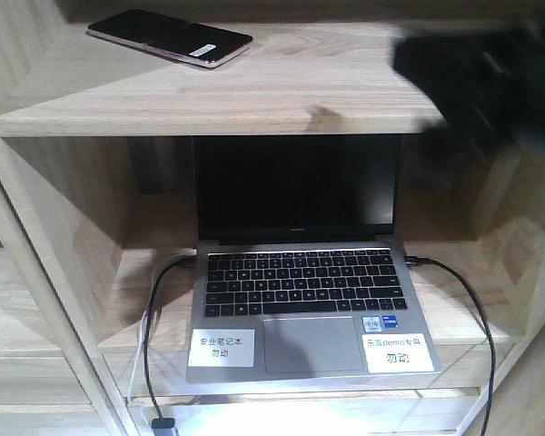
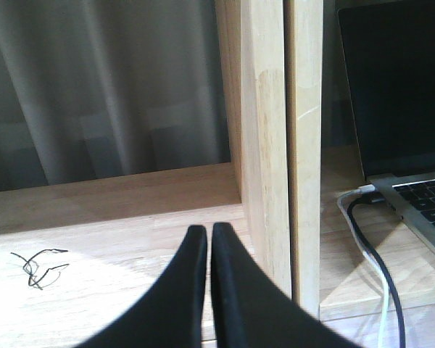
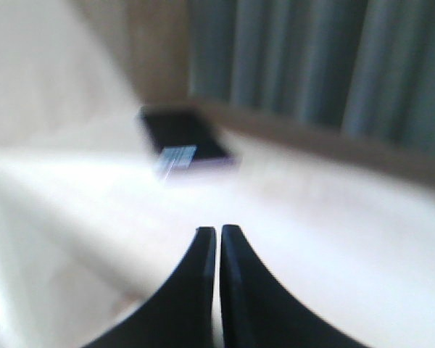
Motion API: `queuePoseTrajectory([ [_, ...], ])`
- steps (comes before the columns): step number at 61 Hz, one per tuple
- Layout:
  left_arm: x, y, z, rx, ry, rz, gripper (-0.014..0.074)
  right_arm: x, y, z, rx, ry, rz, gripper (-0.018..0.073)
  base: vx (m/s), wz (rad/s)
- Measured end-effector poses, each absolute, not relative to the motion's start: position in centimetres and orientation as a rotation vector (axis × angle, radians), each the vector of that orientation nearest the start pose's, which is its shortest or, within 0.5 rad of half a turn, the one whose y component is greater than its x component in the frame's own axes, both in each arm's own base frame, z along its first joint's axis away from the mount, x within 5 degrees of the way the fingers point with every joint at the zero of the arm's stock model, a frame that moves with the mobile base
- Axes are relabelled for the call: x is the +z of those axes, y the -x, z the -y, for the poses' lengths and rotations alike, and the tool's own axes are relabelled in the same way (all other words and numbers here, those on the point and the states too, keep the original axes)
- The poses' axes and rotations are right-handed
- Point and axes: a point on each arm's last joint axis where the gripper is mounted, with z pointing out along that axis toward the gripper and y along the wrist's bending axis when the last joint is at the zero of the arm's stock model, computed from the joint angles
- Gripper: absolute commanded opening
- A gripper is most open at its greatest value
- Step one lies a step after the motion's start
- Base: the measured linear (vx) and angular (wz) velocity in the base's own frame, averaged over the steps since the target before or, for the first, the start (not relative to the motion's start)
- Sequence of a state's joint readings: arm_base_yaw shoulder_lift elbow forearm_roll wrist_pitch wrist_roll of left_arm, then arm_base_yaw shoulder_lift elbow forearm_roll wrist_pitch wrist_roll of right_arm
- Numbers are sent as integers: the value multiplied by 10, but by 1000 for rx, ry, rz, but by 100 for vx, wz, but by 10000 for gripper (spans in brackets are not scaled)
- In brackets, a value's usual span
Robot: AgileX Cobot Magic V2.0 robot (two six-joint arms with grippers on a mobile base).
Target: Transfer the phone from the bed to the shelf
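Phone (image 1: 170, 38) lies flat on the shelf (image 1: 282, 91) above the laptop (image 1: 300, 272), apart from the clenched, empty right pincer (image 3: 217, 230), so placing looks done and only drawing clear remains

Upper left of the front view, the glossy black flat phone (image 1: 170, 38) shows a pinkish edge and white sticker on the pale, grained wooden shelf board (image 1: 282, 95). Centre, the silver laptop (image 1: 300, 272) has a black screen, black keys and white labels.
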State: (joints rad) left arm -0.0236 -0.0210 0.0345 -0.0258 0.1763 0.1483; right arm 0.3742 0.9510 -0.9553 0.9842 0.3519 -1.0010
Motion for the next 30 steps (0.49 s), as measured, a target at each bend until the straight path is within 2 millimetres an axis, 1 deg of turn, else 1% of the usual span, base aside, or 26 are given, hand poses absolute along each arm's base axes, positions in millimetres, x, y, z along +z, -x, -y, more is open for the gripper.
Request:
queuePoseTrajectory([
  [6, 187, -56, 2, 71, -126, -1669, 1, 400, -149, -86, 490, 562, -1576, -10, 0, 0],
  [7, 187, -56, 2, 71, -126, -1669, 1, 396, -145, -85, 490, 563, -1580, -10, 0, 0],
  [16, 187, -56, 2, 71, -126, -1669, 1, 376, -105, -69, 488, 555, -1532, -10, 0, 0],
  [23, 187, -56, 2, 71, -126, -1669, 1, 356, -82, -60, 488, 551, -1508, -10, 0, 0],
  [30, 187, -56, 2, 71, -126, -1669, 1, 344, -64, -53, 486, 546, -1466, -10, 0, 0],
])
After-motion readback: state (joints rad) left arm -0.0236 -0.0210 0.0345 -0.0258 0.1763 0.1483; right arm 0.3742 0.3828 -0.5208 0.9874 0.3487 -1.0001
